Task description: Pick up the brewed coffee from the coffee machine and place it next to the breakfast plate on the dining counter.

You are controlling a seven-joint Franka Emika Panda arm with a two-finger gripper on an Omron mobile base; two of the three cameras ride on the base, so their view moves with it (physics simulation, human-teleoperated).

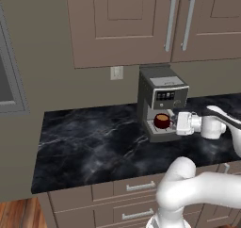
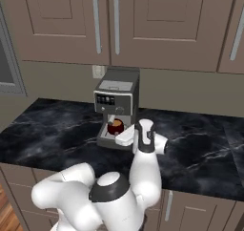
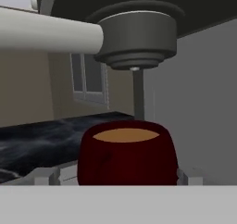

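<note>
The brewed coffee (image 1: 162,121) (image 2: 115,126) is a dark red mug with light brown liquid, standing in the bay of the grey coffee machine (image 1: 162,93) (image 2: 116,94). My gripper (image 1: 173,122) (image 2: 120,133) reaches level at the bay from the machine's front-right, open, its fingers just short of the mug and apart from it. Up close in the hand view, the mug (image 3: 127,160) sits centred under the round brew head (image 3: 136,38). Its handle is hidden. The breakfast plate and the dining counter are out of view.
The machine stands on a black marble counter (image 1: 89,142) (image 2: 200,144) under brown wall cabinets (image 1: 122,20). An outlet (image 1: 116,73) is on the wall left of the machine. Drawers (image 1: 136,187) run below the counter's front edge.
</note>
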